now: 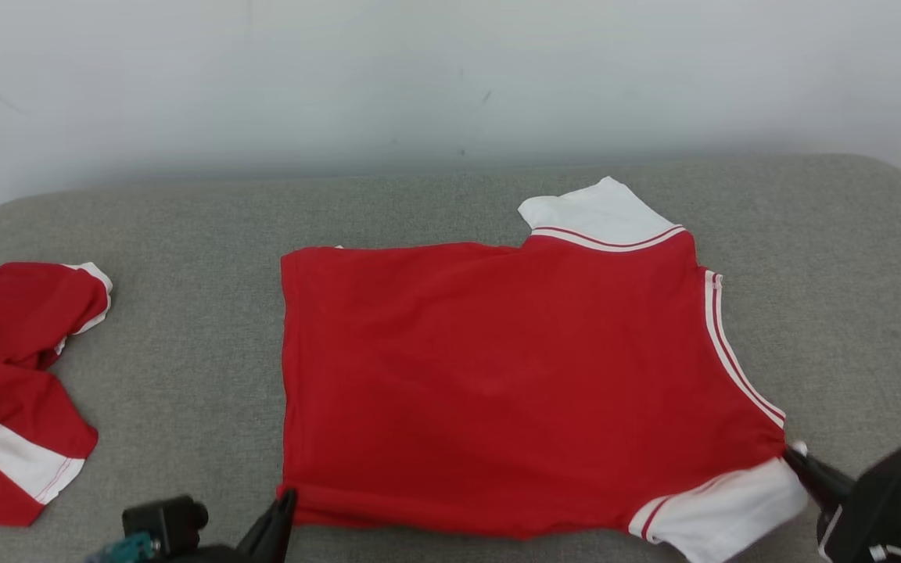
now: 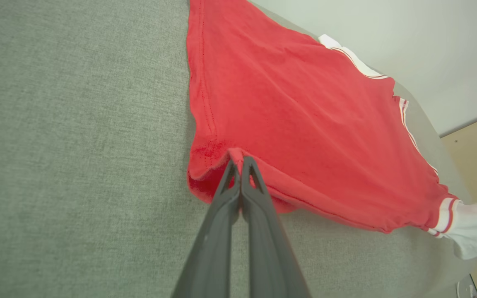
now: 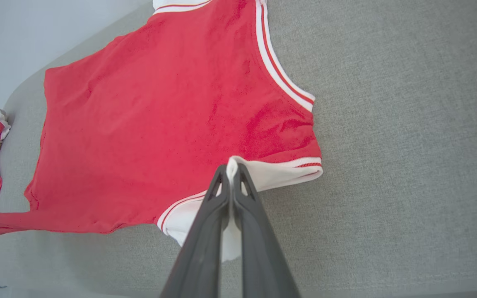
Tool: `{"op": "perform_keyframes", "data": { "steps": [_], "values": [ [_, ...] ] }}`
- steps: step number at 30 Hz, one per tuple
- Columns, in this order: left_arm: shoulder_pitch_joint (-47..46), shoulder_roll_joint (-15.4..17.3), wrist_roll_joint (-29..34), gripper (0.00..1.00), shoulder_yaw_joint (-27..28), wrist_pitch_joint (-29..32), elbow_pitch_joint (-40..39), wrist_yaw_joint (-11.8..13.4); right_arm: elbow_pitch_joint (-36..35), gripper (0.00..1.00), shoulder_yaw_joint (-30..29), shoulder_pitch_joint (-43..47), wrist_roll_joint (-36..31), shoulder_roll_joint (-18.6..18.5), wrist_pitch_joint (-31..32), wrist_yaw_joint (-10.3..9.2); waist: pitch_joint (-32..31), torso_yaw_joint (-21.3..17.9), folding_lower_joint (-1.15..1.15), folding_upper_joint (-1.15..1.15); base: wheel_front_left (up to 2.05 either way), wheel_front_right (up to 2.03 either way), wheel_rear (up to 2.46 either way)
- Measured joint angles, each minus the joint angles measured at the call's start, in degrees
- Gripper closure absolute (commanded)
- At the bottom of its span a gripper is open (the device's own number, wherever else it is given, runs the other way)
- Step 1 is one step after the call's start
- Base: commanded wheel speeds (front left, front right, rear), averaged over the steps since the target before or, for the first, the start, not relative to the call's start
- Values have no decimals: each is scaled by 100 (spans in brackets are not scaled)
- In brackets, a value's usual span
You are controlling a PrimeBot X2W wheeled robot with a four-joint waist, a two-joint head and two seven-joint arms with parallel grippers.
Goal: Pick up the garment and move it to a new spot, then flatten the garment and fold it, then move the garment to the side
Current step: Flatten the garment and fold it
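Observation:
The garment (image 1: pixel 497 375) is a red shirt with white sleeves and white-striped trim, spread flat on the grey cushion (image 1: pixel 184 219). My left gripper (image 1: pixel 288 496) is shut on the near hem corner of the garment (image 2: pixel 304 107), where the left wrist view shows the red cloth pinched and lifted between the fingertips (image 2: pixel 240 159). My right gripper (image 1: pixel 793 451) is shut on the white near sleeve (image 1: pixel 724 508). Seen from the right wrist, a fold of that sleeve (image 3: pixel 280 171) stands up between the closed fingers (image 3: pixel 232 167).
A second red and white garment (image 1: pixel 12 383) lies crumpled at the cushion's left end. A pale wall (image 1: pixel 450 78) rises behind the cushion. Bare grey fabric lies between the two garments and to the right of the shirt's collar.

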Motion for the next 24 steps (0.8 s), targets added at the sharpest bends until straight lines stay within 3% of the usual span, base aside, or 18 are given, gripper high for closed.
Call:
{"op": "perform_keyframes", "data": {
  "steps": [5,13,24],
  "values": [
    [-652,-151,15,100,32,153,380,2,401,100,207,-750,-96,-2,-279,0,160,22,0,0,0,0,0],
    [-1447,-344,216,100,-57,286,1060,68,1235,100,402,-1881,-401,-53,-1228,0,543,42,1,0,0,0,0],
    [-1852,-558,350,100,-87,97,1553,-2,2257,100,611,-2714,-461,-243,-2476,0,954,149,1,1,0,0,0]
  ]
}}
